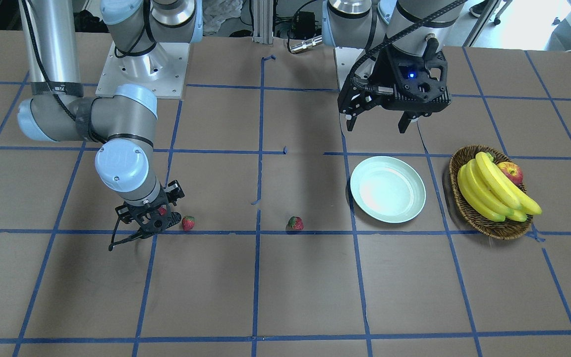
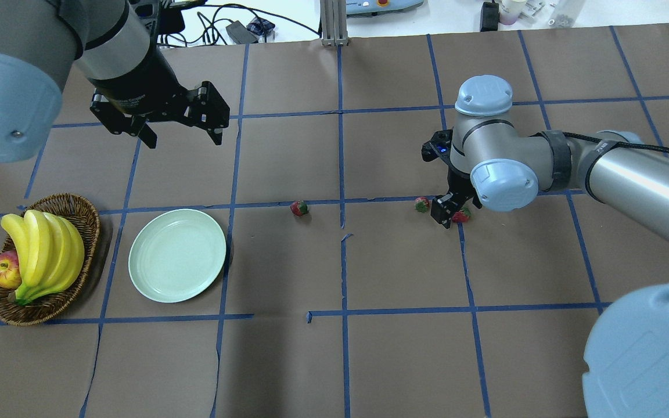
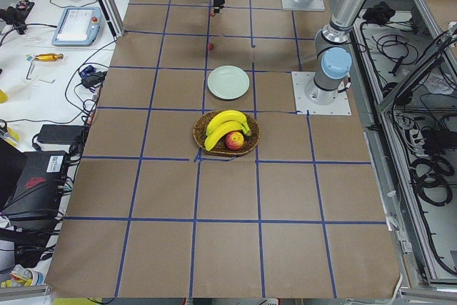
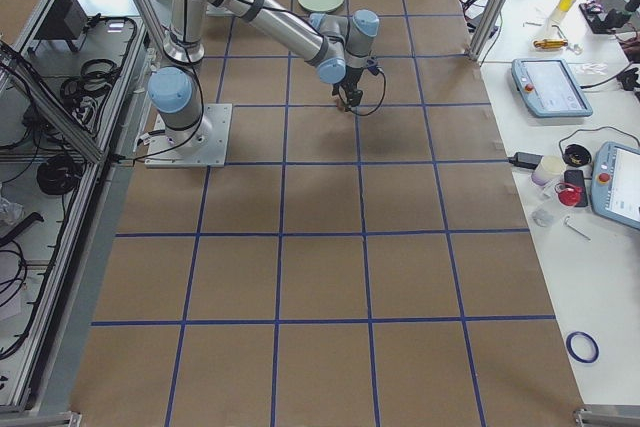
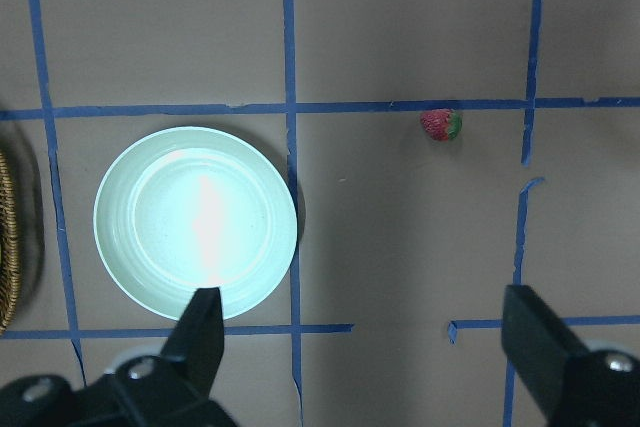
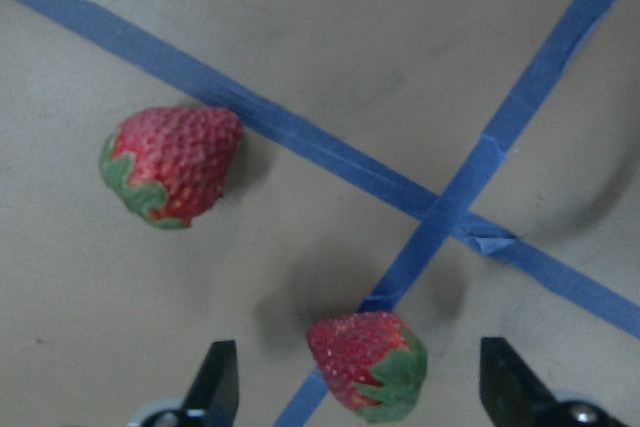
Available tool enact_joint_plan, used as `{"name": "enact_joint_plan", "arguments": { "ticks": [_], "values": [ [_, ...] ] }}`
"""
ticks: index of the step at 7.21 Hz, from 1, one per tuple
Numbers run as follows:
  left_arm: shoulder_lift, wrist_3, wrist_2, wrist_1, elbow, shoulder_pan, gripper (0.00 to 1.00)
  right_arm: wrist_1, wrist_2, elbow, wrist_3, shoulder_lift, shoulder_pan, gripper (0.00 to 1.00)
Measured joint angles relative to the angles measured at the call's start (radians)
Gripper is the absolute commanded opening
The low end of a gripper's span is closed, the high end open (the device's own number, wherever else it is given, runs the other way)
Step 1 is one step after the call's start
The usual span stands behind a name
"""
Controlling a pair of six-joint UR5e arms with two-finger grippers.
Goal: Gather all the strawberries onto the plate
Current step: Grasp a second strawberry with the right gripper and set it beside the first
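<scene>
Three strawberries lie on the brown table. One strawberry lies near the middle. A second strawberry lies just beside my right gripper. The third strawberry sits on a blue tape cross between the open fingers of my right gripper, which is low over the table. The mint-green plate is empty. My left gripper hangs open and empty, high above the table beyond the plate.
A wicker basket with bananas and an apple stands beside the plate, in the table's left half. Blue tape lines grid the table.
</scene>
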State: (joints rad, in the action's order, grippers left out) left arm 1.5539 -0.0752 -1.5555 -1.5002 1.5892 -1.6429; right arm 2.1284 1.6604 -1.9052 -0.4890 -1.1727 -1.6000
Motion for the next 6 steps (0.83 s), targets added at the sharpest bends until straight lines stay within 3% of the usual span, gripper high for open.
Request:
{"name": "enact_joint_plan", "arguments": {
  "ticks": [4, 6],
  "values": [
    [0.000, 0.000, 0.000, 0.000, 0.000, 0.000, 1.00, -0.008, -0.001, 0.018, 0.059, -0.027, -0.009, 0.00],
    [0.000, 0.000, 0.000, 0.000, 0.000, 0.000, 1.00, -0.074, -0.017, 0.038, 0.232, -0.087, -0.110, 0.00]
  ]
}}
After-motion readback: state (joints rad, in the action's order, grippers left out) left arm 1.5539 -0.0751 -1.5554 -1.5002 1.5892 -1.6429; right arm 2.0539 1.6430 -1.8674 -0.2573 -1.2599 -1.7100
